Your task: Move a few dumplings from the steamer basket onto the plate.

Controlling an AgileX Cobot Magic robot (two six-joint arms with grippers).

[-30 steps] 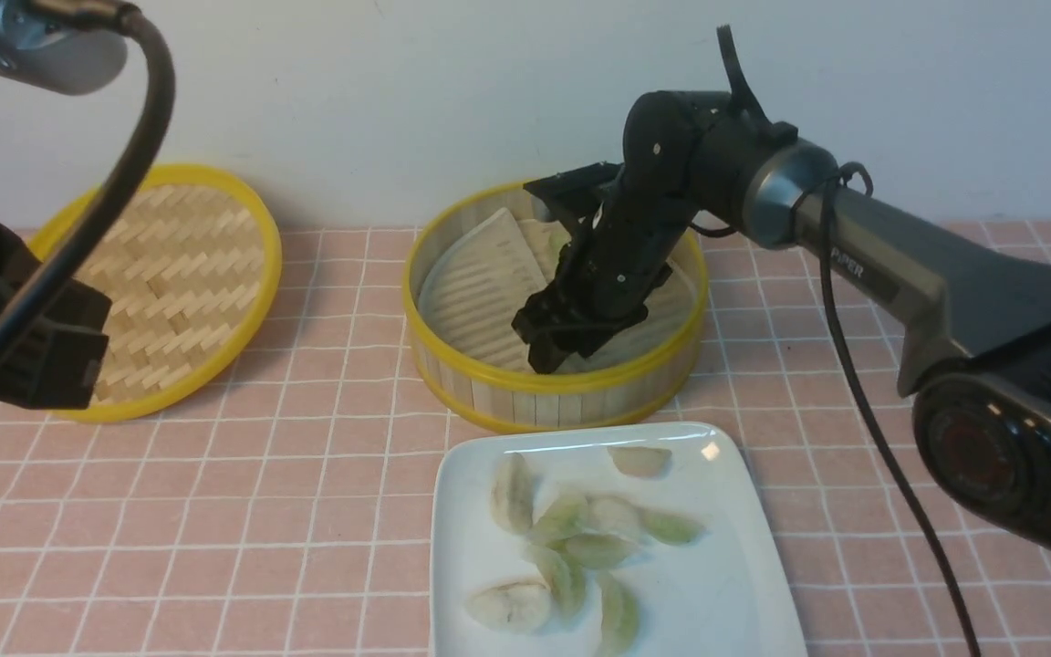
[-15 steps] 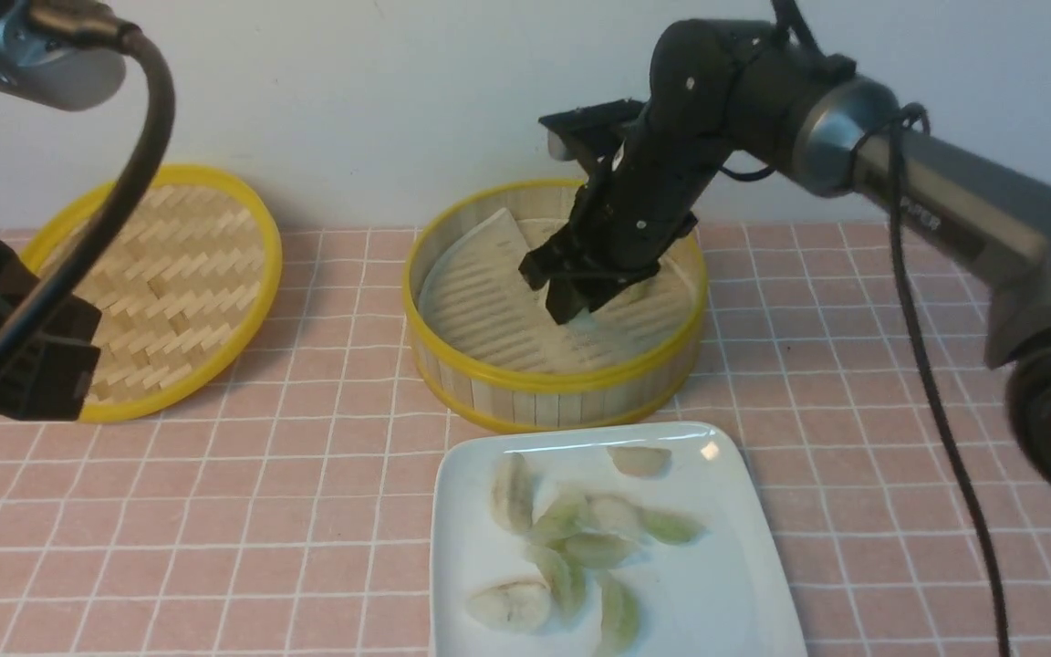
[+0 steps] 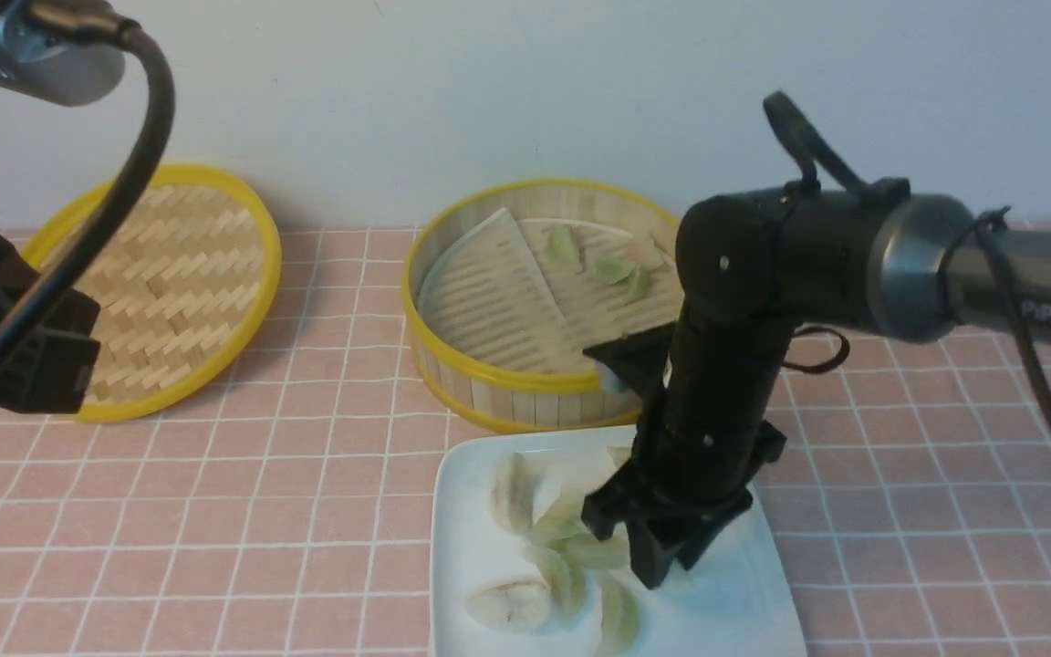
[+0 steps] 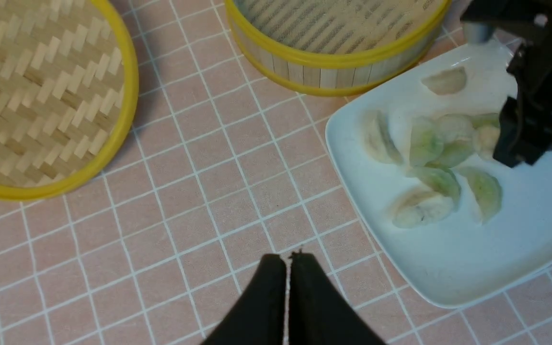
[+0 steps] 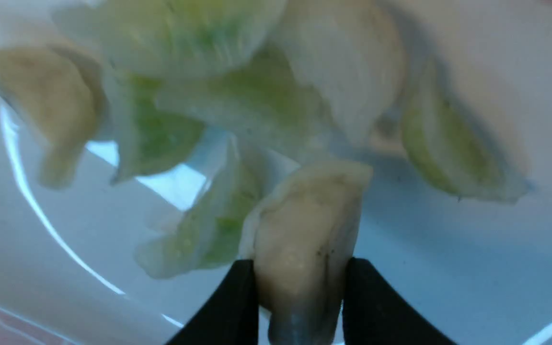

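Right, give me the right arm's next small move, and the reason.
Probably open the right pincer: it grips a pale dumpling directly over the plate, close beside the dumplings already lying there, so releasing should drop it among them.

— What sort of place is this?
— A robot test bench dressed up as a kitchen table. There's a pink desk (image 3: 306, 511) gridded with white lines, set against a bare pale wall (image 3: 489, 82).
— And the kitchen part?
— A round bamboo steamer basket with yellow rims (image 3: 525, 392), a flat woven yellow-rimmed lid (image 3: 174, 274), and a glossy white square plate (image 3: 471, 557) of pale and green pleated dumplings (image 3: 512, 493).
— And the lab part?
— A black jointed robot arm (image 3: 909, 265) (lettered "PIPER") and a thick black cable (image 3: 156, 119).
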